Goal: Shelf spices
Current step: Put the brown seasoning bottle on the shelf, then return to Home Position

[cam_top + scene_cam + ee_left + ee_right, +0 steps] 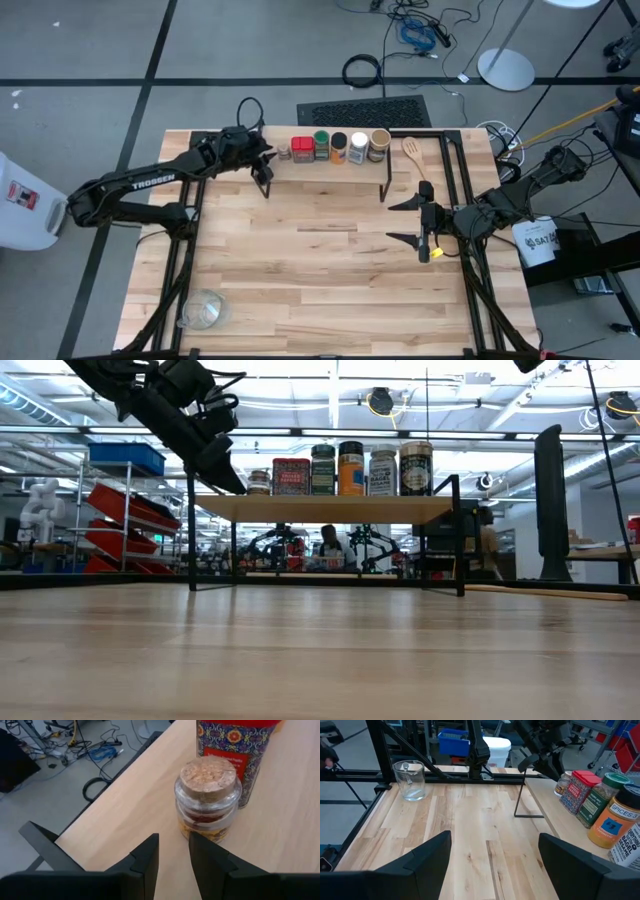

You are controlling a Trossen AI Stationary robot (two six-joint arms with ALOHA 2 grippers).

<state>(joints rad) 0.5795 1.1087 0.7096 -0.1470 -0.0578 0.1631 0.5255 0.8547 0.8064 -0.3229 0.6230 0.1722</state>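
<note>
Red patterned tin [234, 750], cork-topped jar [208, 800], pale wood shelf [330, 508]

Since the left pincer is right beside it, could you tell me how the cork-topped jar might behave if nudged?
The jar is squat and wide, so it should slide rather than tip. Its glass looks smooth, so probably slippery and breakable. The tin stands just behind, so a push could bump it.

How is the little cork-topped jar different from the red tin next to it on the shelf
The cork-topped jar is clear glass, round and short; the red tin is opaque, patterned, square and taller. The jar is stoppered with cork, the tin capped in red. Both stand upright on the shelf, side by side.
</note>
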